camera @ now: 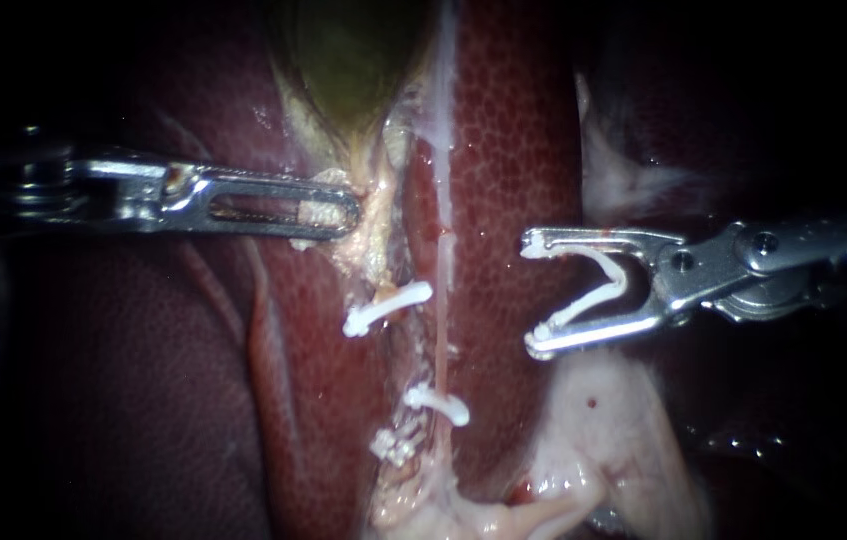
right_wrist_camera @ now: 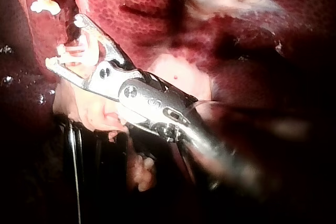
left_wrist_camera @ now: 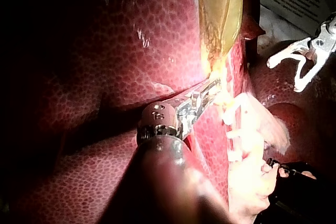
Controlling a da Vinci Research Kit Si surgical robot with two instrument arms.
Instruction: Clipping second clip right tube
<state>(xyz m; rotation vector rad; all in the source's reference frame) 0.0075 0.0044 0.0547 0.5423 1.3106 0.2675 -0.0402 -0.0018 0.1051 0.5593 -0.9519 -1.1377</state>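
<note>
The thin right tube (camera: 440,335) runs down the middle and carries one white clip (camera: 438,403) low down. A second white clip (camera: 388,307) sits on the left tube beside it. My right instrument (camera: 535,295) stands to the right of the tube, apart from it, jaws wide and holding an open white clip (camera: 598,290) between them; this instrument (right_wrist_camera: 65,43) shows in the right wrist view too. My left instrument (camera: 343,212) has its slotted jaws shut on pale tissue at the neck of the gallbladder (camera: 343,60). The left wrist view shows that grip (left_wrist_camera: 207,92).
Dark red liver (camera: 513,150) lies on both sides of the tubes. Pale fatty tissue (camera: 603,430) spreads under my right instrument. A small white clump (camera: 395,445) lies low on the left tube. My right instrument (left_wrist_camera: 299,61) shows beyond the gallbladder (left_wrist_camera: 220,3) in the left wrist view.
</note>
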